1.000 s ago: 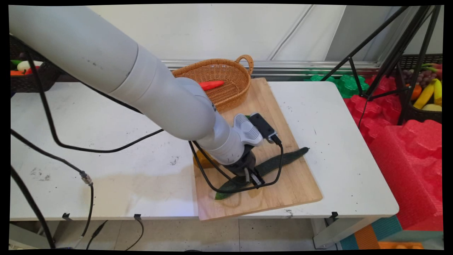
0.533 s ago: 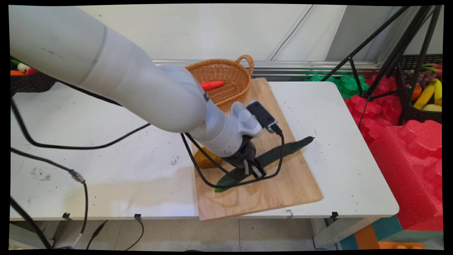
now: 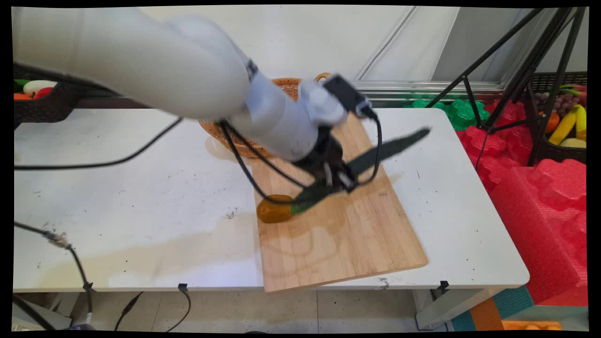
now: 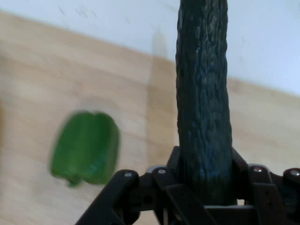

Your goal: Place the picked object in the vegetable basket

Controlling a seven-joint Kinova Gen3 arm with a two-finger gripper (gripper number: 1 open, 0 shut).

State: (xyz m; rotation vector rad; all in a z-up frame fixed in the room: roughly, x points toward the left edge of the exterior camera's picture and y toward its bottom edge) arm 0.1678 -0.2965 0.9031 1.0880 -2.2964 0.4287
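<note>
Hand (image 3: 339, 177) clamped mid-length on a long cucumber (image 3: 389, 148), held above the cutting board (image 3: 347, 244); the overhanging ends could lever it loose or strike the basket (image 3: 281, 84).

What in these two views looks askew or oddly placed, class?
The cucumber is off the wooden cutting board, tilted in the air, clamped in the end effector. Nothing is spilled or damaged.
</note>
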